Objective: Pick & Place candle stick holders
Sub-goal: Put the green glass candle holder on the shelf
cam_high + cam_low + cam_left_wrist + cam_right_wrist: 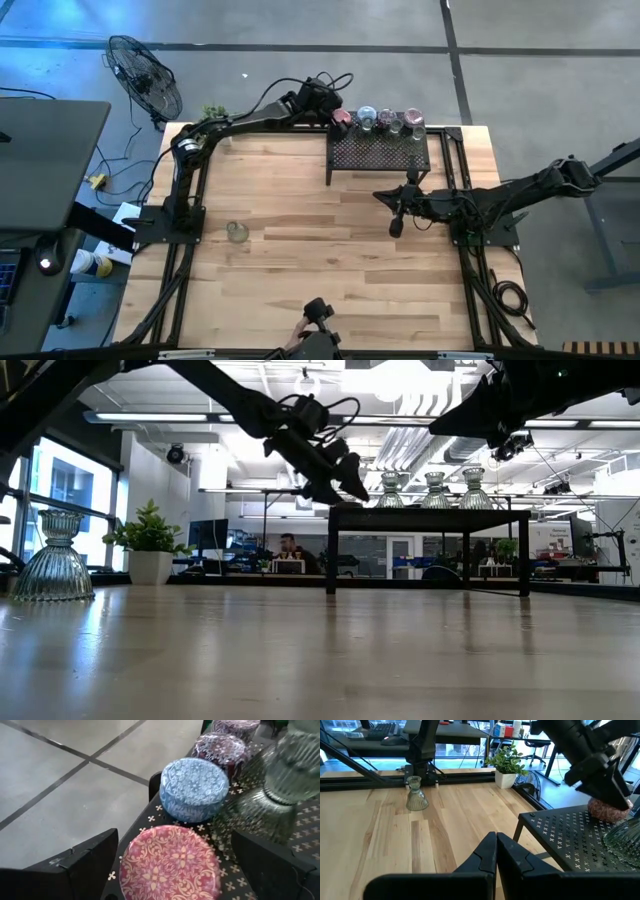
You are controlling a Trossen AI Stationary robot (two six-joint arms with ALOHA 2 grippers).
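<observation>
A black mesh rack (378, 152) stands at the table's far right. Along its far edge stand a pink holder (170, 867), a light blue one (195, 787), mauve ones (220, 747) and clear ribbed glass ones (280, 785). My left gripper (174, 837) is open over the rack's far left corner, with one finger on each side of the pink holder. Another clear holder (237, 232) stands on its base on the table at the left. My right gripper (396, 228) is shut and empty, just in front of the rack. My left gripper's fingers (85, 865) come slanting down from the far left and stand close on either side of the pink holder's round wall (130, 870). I cannot tell whether they touch it. The holder rests on the rack's mesh top.
A small potted plant (212, 113) stands at the table's far left corner. A fan (145, 75) stands on the floor beyond it. The wooden top (320, 260) between the lone clear holder and the right arm is bare. A person sits far off in the room (288, 550).
</observation>
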